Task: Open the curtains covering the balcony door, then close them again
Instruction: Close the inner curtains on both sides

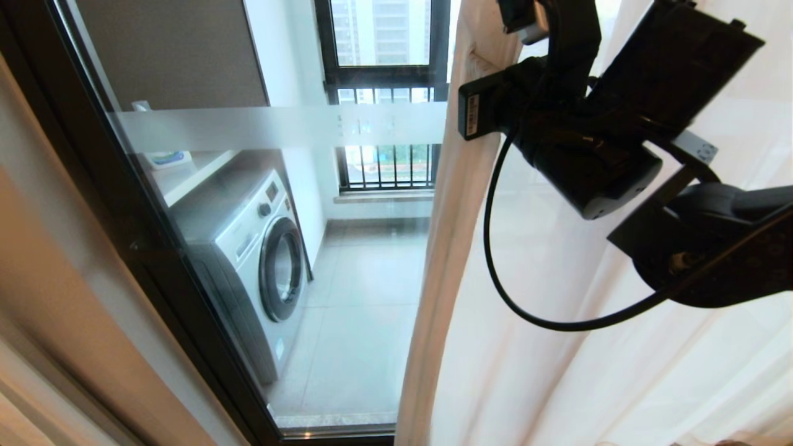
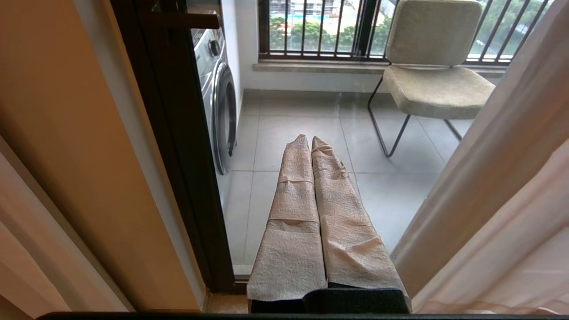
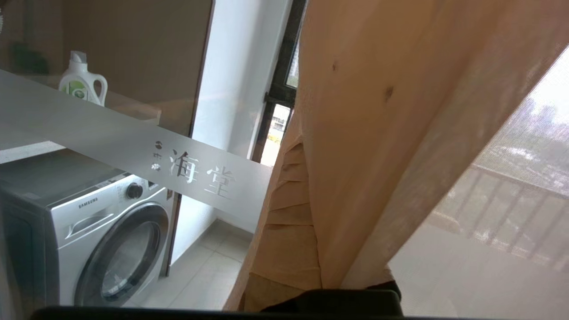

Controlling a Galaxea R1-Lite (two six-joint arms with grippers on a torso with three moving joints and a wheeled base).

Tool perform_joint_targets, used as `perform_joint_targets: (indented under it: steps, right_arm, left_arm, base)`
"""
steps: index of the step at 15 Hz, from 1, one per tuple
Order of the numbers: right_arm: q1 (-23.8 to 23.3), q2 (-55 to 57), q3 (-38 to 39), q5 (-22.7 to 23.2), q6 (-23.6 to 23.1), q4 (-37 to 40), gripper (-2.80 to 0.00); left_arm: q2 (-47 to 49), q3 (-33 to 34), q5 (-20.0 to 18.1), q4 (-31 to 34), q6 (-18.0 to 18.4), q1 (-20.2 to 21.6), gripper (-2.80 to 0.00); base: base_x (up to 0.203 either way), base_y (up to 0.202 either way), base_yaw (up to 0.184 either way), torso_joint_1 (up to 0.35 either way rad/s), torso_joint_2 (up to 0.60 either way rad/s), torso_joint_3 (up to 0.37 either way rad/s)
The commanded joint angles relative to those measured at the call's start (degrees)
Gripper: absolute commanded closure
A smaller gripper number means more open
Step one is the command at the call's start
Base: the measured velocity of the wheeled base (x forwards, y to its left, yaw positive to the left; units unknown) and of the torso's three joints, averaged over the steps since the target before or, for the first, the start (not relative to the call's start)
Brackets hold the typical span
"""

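We count one washing machine (image 1: 260,260) out on the balcony, one detergent bottle (image 3: 82,80) on the shelf above it, and one chair (image 2: 433,71). One frosted band (image 1: 279,127) runs across the balcony door (image 1: 186,248) glass. The curtains (image 1: 557,371) come in two layers, one sheer, one thicker. Two wrapped fingers (image 2: 293,231) show on the left gripper (image 2: 306,140), pressed together.
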Motion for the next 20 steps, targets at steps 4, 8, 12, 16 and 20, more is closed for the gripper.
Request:
perform_joint_targets:
  steps: [4,8,12,16,20]
  right_arm:
    - [-3.6,-2.8,0.0,-1.4,0.2,-0.4,0.0]
    - [-11.9,-6.0,0.6,-1.2,0.5,-0.2,0.0]
    - [-17.7,-7.4,0.7,-1.1,3.5,-0.3,0.0]
    - [-17.8,-7.4,0.8,-1.1,4.6,-0.3,0.0]
    - [-17.9,-7.8,1.7,-1.1,4.6,-0.3,-2.8]
  left_arm:
    - [0.0,0.0,0.0,0.0,0.0,0.0,0.0]
    - [0.0,0.0,0.0,0.0,-0.1,0.0,0.0]
    - [0.0,0.0,0.0,0.0,0.0,0.0,0.0]
    - [0.0,0.0,0.0,0.0,0.0,0.0,0.0]
    - [0.0,0.0,0.0,0.0,-0.1,0.0,0.0]
  base:
    - [0.0,0.0,0.0,0.0,0.0,0.0]
    - [0.0,0.0,0.0,0.0,0.0,0.0]
    - [0.0,0.0,0.0,0.0,0.0,0.0]
    - [0.0,0.0,0.0,0.0,0.0,0.0]
    - [0.0,0.0,0.0,0.0,0.0,0.0]
